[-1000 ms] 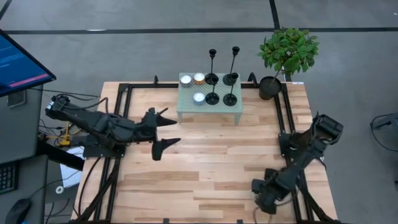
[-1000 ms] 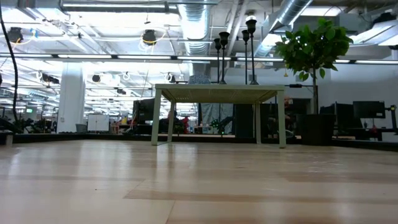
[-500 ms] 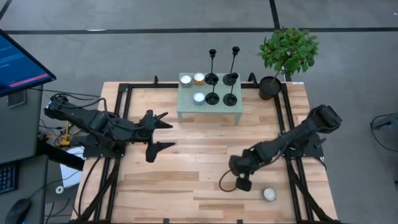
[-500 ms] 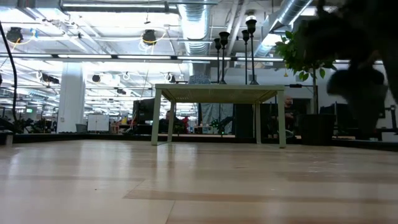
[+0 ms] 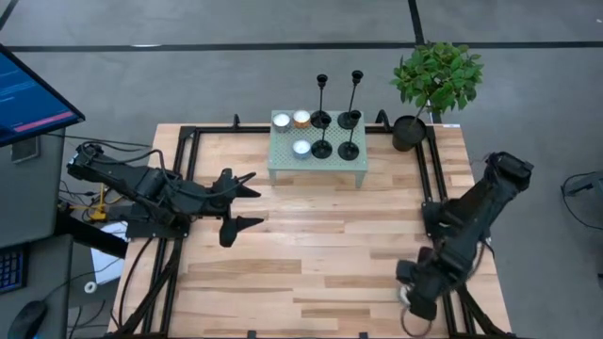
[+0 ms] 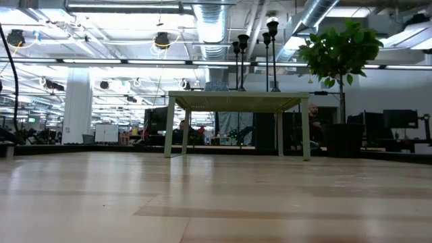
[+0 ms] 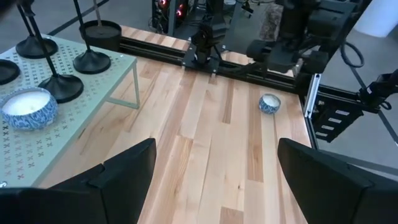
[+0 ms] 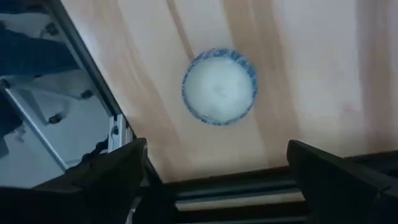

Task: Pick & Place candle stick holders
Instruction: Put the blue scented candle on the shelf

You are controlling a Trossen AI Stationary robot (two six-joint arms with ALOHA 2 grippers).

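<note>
Four black candle stick holders [image 5: 335,134] stand by their disc bases on a small pale-green perforated stand [image 5: 283,168] at the table's far middle. In the low view their stems [image 6: 241,64] rise above the stand top. My left gripper [image 5: 258,198] is open in mid-air left of the stand, its fingers pointing toward it; the left wrist view shows both fingers wide apart [image 7: 214,186]. My right gripper [image 5: 417,299] hangs open, pointing down, over the near right corner. Below it a small blue-and-white candle bowl [image 8: 219,85] sits on the wood, untouched.
Three candle bowls [image 5: 292,130] share the stand with the holders. A potted plant [image 5: 435,80] stands at the far right corner. Black rails [image 5: 433,188] frame the table. The wood between the arms [image 5: 320,245] is bare. A person [image 6: 314,121] shows in the room behind.
My right gripper swung from the near right corner toward the table's middle, baring the candle bowl on the wood. It then came back over that corner, higher above the bowl, and stayed open throughout.
</note>
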